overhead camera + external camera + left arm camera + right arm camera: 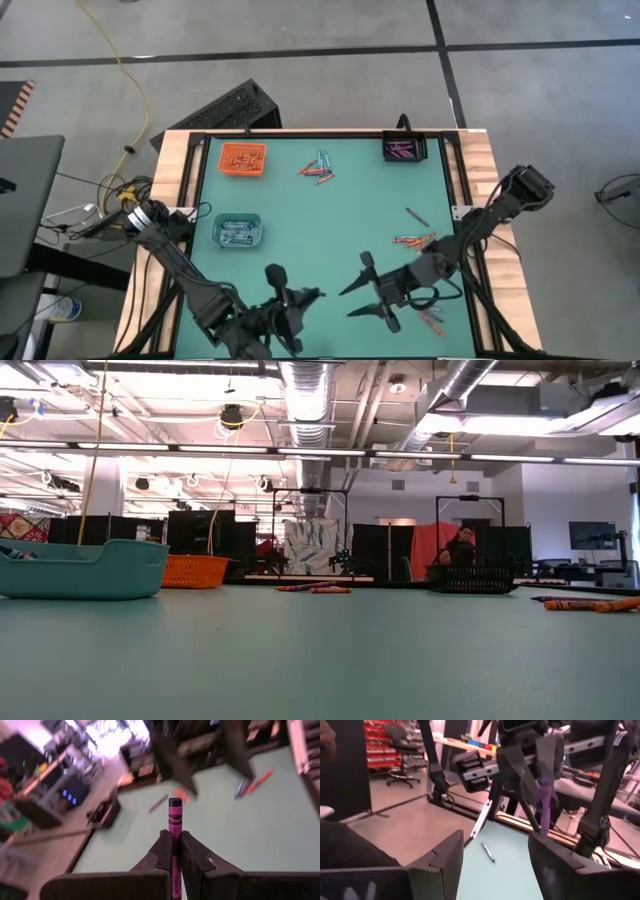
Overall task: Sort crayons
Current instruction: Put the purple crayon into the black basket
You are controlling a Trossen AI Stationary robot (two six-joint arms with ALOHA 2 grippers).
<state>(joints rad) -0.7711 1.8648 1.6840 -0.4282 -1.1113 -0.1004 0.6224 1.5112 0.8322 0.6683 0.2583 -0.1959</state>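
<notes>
My left gripper [314, 294] hangs over the near middle of the green table, shut on a purple crayon [175, 815]. The crayon also shows in the right wrist view [545, 800]. Facing it from the right, my right gripper [354, 288] stands open and holds nothing [495, 865]. Loose crayons lie flat on the table: a cluster at the far middle [318, 168], a grey one [416, 216], orange ones [413, 241] and more near the right front [432, 318]. Neither gripper shows in the low view. My left gripper pinches the purple crayon's lower shaft [175, 831] between its two fingers. The crayon lies along the fingers, and its dark-tipped end [175, 801] sticks out well past the fingertips. It is lifted clear of the table.
Three small trays stand on the table: an orange one [242, 160] at the far left, a teal one [237, 232] at the left, and a black one [404, 149] at the far right. One crayon [488, 852] lies below the two grippers.
</notes>
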